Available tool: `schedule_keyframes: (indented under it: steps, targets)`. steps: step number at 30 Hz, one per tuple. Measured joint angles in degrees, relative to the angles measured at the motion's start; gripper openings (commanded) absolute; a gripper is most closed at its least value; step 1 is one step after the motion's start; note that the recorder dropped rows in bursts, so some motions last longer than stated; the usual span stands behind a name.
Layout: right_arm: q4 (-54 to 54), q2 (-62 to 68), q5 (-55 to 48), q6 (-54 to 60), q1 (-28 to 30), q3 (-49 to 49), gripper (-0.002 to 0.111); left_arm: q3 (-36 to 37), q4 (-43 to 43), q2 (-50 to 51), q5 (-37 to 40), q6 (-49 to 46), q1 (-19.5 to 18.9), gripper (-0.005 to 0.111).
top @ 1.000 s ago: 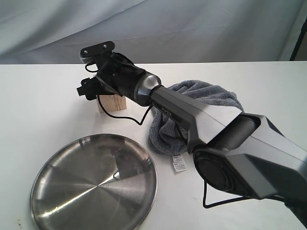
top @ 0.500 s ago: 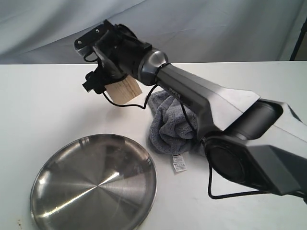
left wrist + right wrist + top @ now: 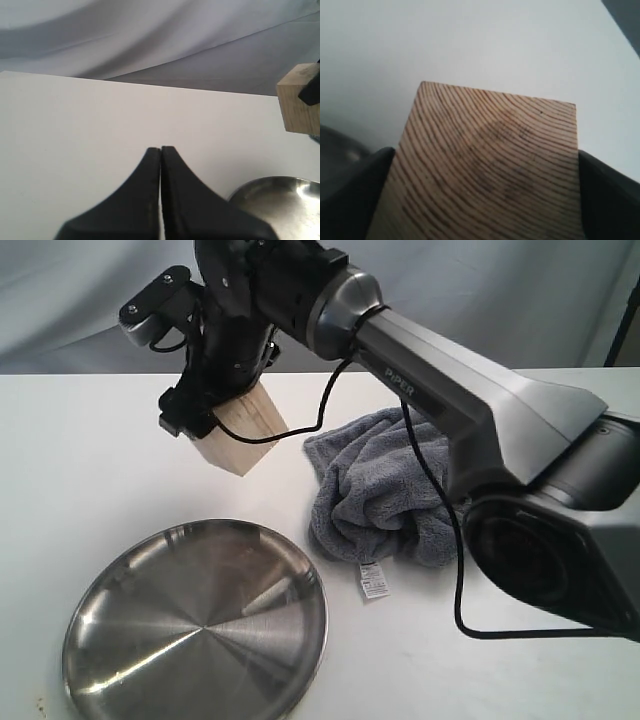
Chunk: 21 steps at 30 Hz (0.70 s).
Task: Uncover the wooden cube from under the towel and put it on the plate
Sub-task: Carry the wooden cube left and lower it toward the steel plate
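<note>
My right arm reaches across from 4 o'clock of the table [image 3: 80, 460], forearm long and wrist bent downward, so my right gripper [image 3: 225, 420] points toward 7 o'clock. Its fingers [image 3: 355, 185] are spread wide and pinch the wooden cube [image 3: 245, 435] from two opposite sides. The cube hangs tilted, one corner lowest, clear of the tabletop. The plate [image 3: 195, 625] lies at 6 o'clock of the cube, apart from it and bare. The towel [image 3: 385, 490] sits crumpled at 4 o'clock of the cube, its white tag [image 3: 372, 580] at the 6 o'clock edge. My left gripper [image 3: 161, 165] hovers low, fingers pressed together on nothing.
</note>
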<state>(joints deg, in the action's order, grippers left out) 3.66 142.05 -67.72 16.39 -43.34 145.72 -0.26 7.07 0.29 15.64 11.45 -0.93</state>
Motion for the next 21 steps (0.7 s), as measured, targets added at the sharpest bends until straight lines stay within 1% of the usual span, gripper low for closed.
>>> schedule_keyframes:
  steps: [4, 7, 16, 21]
  targets:
    - [-8.12, -1.69, -2.86, 6.0, 0.12, 0.0, 0.0, 0.0, 0.0, 0.0, 0.0, 0.0, 0.0, 0.002]
    - [-11.13, -2.58, -3.14, 9.02, 0.0, 0.0, 0.0, 0.0, 0.0, 0.0, 0.0, 0.0, 0.0, 0.002]
    - [-12.46, -3.7, -3.19, 10.99, 0.0, -0.13, 0.0, 0.0, 0.0, 0.0, 0.0, 0.0, 0.0, 0.002]
    - [-13.01, -6.34, -3.19, 11.5, 0.0, -5.49, 0.0, 0.0, 0.0, 0.0, 0.0, 0.0, 0.0, 0.002]
